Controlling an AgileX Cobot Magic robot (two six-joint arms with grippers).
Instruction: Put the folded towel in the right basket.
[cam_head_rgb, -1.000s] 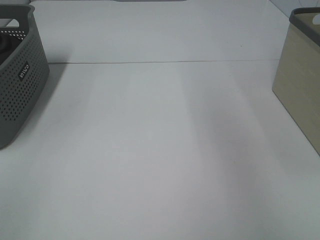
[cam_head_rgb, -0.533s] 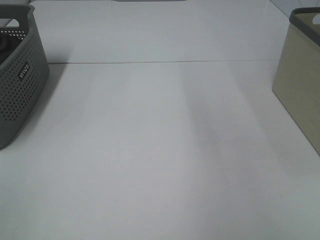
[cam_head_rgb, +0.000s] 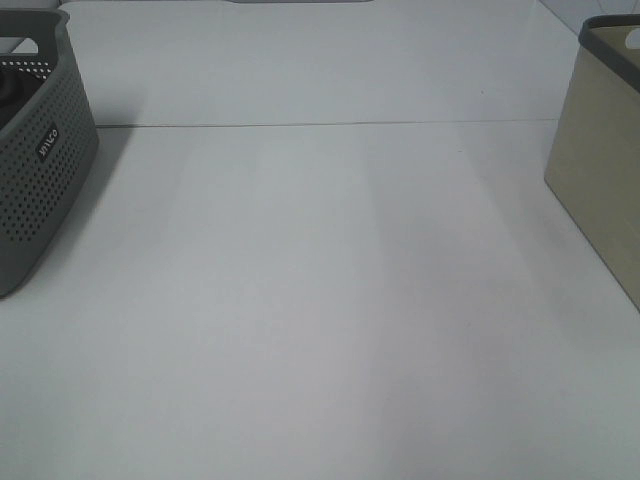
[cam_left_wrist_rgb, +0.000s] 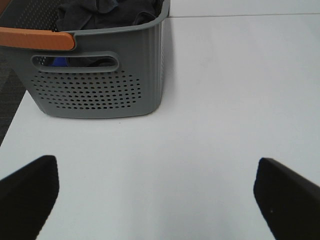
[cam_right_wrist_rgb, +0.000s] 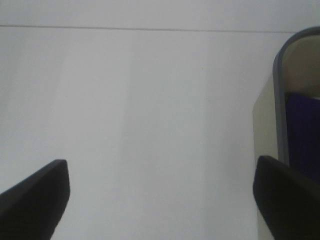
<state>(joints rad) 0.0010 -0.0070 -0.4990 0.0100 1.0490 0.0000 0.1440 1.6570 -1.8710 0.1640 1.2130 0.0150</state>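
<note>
The right basket (cam_head_rgb: 600, 180) is beige with a dark grey rim and stands at the table's right edge. In the right wrist view its wall (cam_right_wrist_rgb: 265, 150) shows, with a dark blue cloth (cam_right_wrist_rgb: 302, 135) inside, which looks like the folded towel. My right gripper (cam_right_wrist_rgb: 160, 195) is open and empty, over bare table beside that basket. My left gripper (cam_left_wrist_rgb: 155, 195) is open and empty, over bare table in front of the grey basket (cam_left_wrist_rgb: 100, 85). Neither gripper shows in the exterior high view.
The grey perforated basket (cam_head_rgb: 40, 170) stands at the table's left edge. It holds dark crumpled cloths (cam_left_wrist_rgb: 110, 12) and has an orange handle (cam_left_wrist_rgb: 35, 39). A thin seam (cam_head_rgb: 320, 124) runs across the white table.
A faint shadow over the middle of the table is still there. Nothing has visibly moved.
</note>
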